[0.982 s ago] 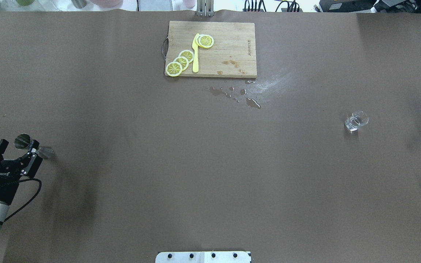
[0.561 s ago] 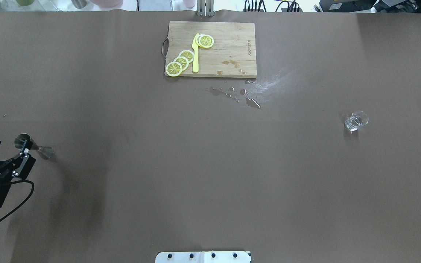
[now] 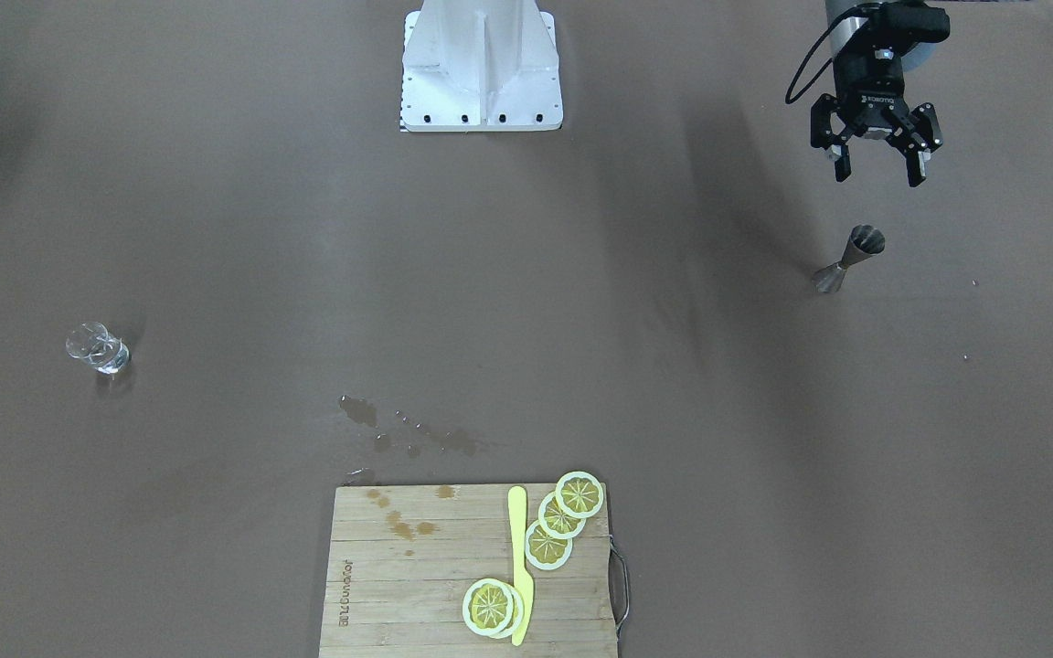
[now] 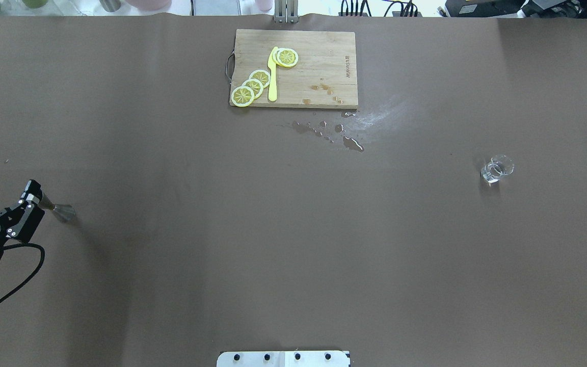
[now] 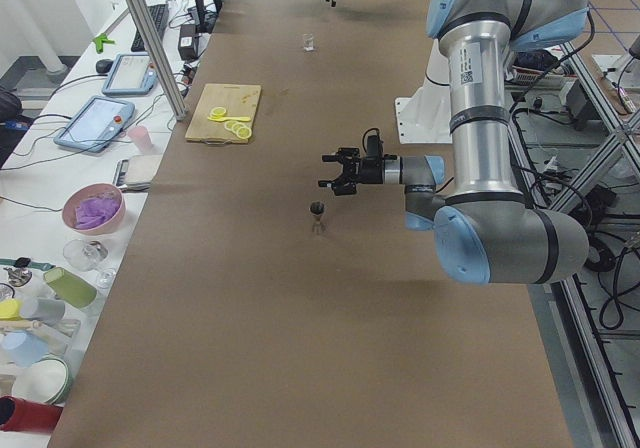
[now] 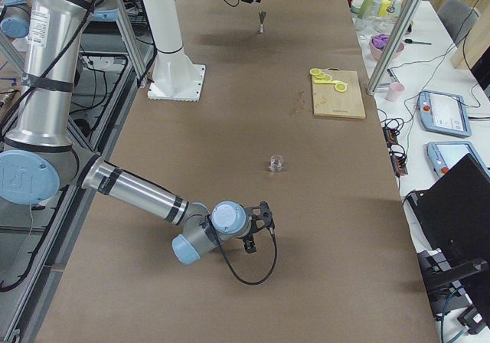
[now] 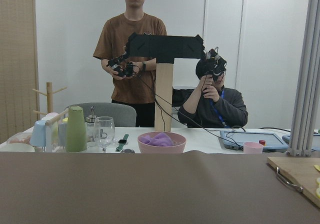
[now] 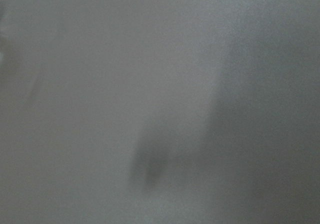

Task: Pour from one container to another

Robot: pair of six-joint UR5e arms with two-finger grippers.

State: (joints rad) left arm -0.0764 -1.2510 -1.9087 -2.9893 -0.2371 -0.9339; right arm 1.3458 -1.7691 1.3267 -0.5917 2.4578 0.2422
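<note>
A small metal jigger (image 3: 846,258) stands upright on the brown table near the robot's left end; it also shows as the jigger (image 4: 60,211) in the overhead view. My left gripper (image 3: 878,172) hangs open and empty, clear of the jigger on the robot's side of it. In the overhead view the left gripper (image 4: 5,187) overlaps the jigger's top. A small clear glass (image 4: 496,169) stands alone at the table's right side, seen as the glass (image 3: 99,349) from the front. My right gripper (image 6: 264,222) is low near the robot-side table edge, short of the glass; it is open.
A wooden cutting board (image 4: 324,56) with lemon slices (image 4: 252,84) and a yellow knife (image 4: 272,76) lies at the far middle. Spilled liquid (image 4: 347,140) wets the cloth just before it. The robot's base plate (image 3: 481,68) sits mid-table at the near edge.
My left gripper, which straddled the jigger a second ago, has drawn back from it, still open. The jigger stays in place. The right arm's tip has left the overhead view's right edge.
</note>
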